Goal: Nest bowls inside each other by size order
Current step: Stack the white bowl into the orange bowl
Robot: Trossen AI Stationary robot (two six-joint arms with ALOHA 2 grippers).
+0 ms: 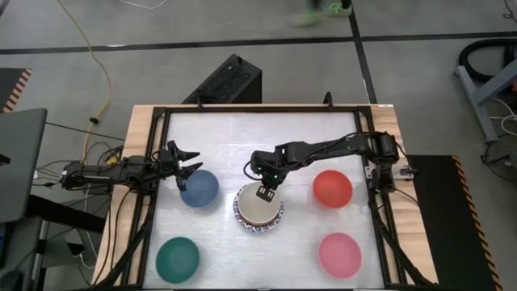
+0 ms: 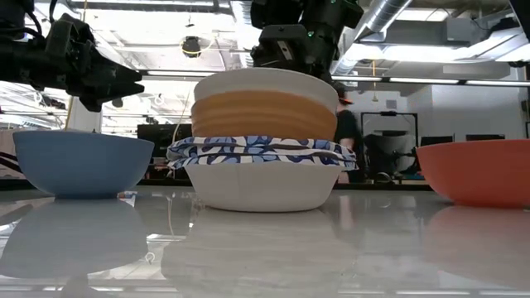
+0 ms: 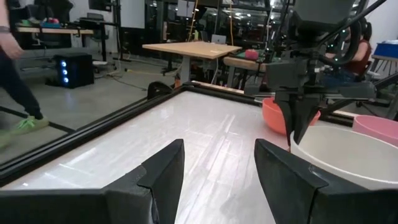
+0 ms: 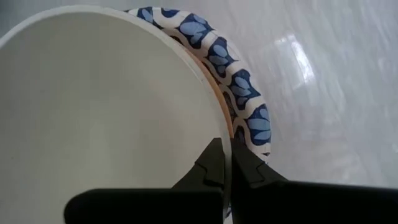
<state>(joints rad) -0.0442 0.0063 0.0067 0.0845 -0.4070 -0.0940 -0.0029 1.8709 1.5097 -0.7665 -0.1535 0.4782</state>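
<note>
The right gripper (image 4: 227,163) is down at the middle of the table, its two dark fingers pinched narrow over the rim of the plain cream round bowl (image 1: 256,205), one finger inside, one outside. That cream bowl sits on top of a stack: under it an orange bowl (image 2: 263,114) shows as a ribbed band, and below that come the shallow blue-and-white patterned bowls (image 2: 261,152), their leafy rims fanned out, the lowest one's white underside resting on the glossy white tabletop (image 1: 266,129).

Over on the left, the left gripper (image 1: 184,164) hangs with its fingers part open, holding nothing, well above the table by the far edge of the slate-blue round bowl (image 1: 199,187), which sits just beside the stack.

On the far side of the stack, the red round bowl (image 1: 332,187) stands apart. Toward the front edge, the dark green round bowl (image 1: 178,257) sits at the left corner and the pink round bowl (image 1: 339,254) at the right, both well apart from the stack.
</note>
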